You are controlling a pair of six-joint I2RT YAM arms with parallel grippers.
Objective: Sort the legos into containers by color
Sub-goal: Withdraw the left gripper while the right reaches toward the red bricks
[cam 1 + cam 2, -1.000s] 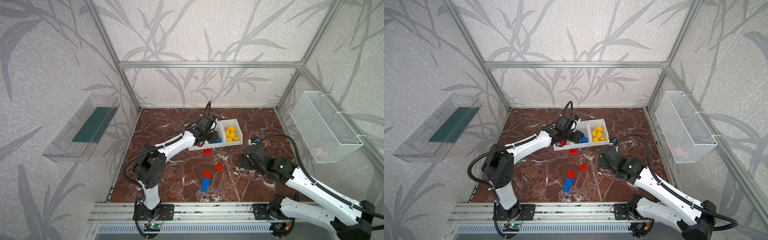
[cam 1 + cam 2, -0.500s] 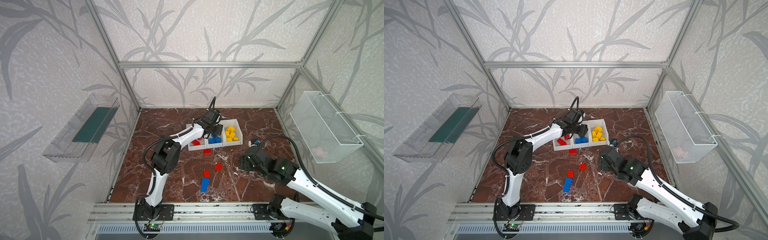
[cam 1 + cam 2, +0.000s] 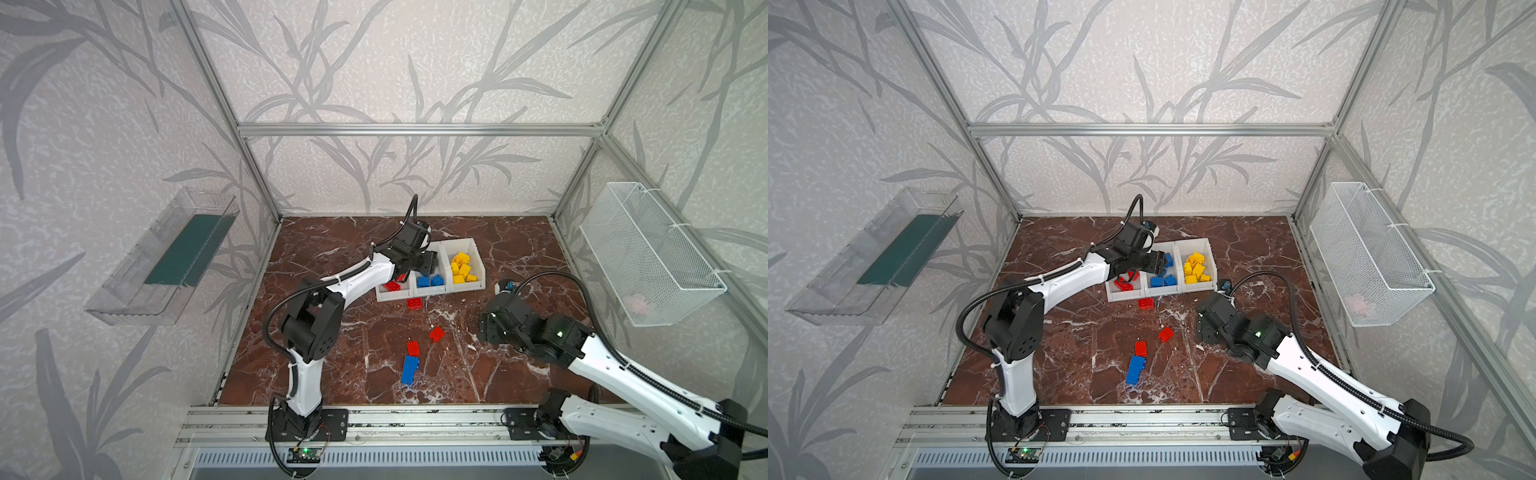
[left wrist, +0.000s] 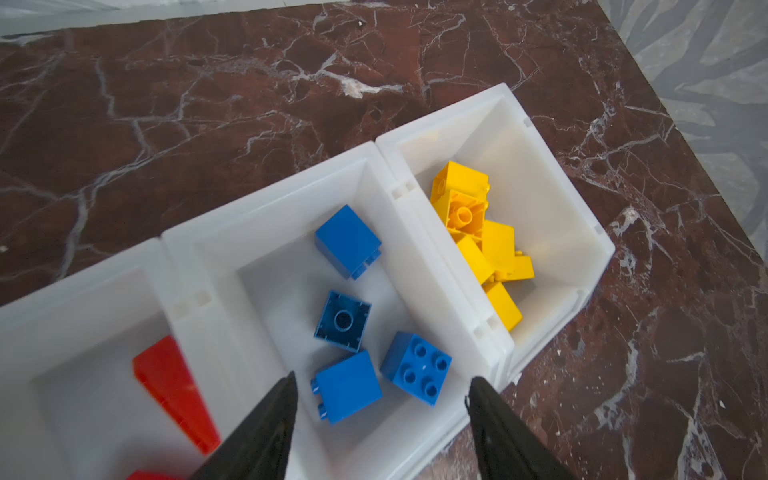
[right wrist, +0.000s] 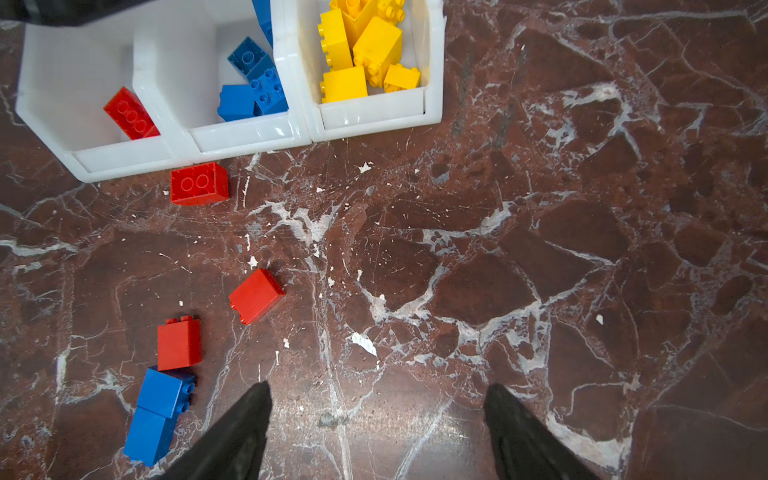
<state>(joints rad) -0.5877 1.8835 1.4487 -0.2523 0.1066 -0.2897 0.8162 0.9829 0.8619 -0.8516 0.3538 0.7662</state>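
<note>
Over the middle bin [image 4: 270,224], at twelve o'clock on the marble floor [image 3: 519,241]: left gripper [image 4: 382,377], jaws parted about halfway and empty, having opened within the last second. Four blue bricks [image 4: 347,241] lie beneath it, so one blue delivery looks complete. Right gripper [image 5: 378,385]: wide open, empty, well above bare floor at three o'clock of the loose pieces. Unsorted, at six o'clock of the bins: three red bricks [image 5: 256,295] and one blue pair [image 5: 160,411] lying end to end. Readable writing or brands: none.
</note>
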